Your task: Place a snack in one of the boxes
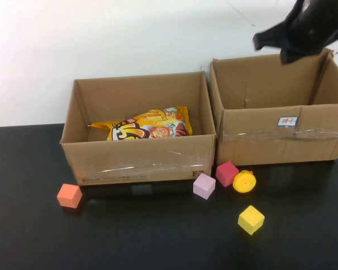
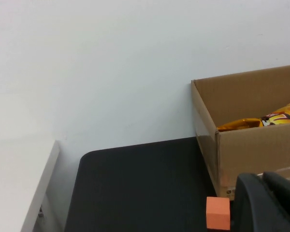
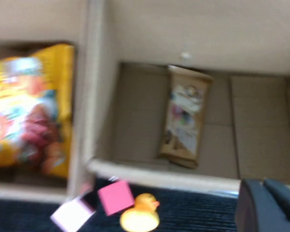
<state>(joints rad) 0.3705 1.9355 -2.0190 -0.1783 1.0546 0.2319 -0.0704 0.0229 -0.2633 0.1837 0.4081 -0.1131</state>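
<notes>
The right gripper (image 1: 296, 42) hangs high above the back corner of the right-hand brown corrugated cardboard box (image 1: 276, 135), the one with the small white label (image 1: 287, 121) on its taped front. Its claw is closed; only a dark blurred shape shows, and nothing visible hangs from it. Straight below, its wrist camera looks into that box, and there it is: a slim tan-wrapped snack bar (image 3: 184, 116) lying flat on the box floor, well inside the walls.

Next door, the left-hand brown cardboard box (image 1: 138, 163) holds a big yellow crinkly snack bag (image 1: 149, 126) leaning against its back wall.

So the snack looks delivered, and I'd judge the step in hand to be getting clear. Done well, that means lifting straight up before swinging away, so the arm doesn't clip the rim or drag the light box across the black tabletop (image 1: 28, 225).

In front of the boxes sit loose toys: a magenta cube (image 1: 227, 173), a lilac cube (image 1: 204, 185), a yellow rubber duck (image 1: 244, 181), a yellow cube (image 1: 250, 219) and an orange cube (image 1: 69, 196) off to the left.

The left gripper (image 2: 270, 203) is parked high beside the left box, near the orange cube; its claw is closed too.
</notes>
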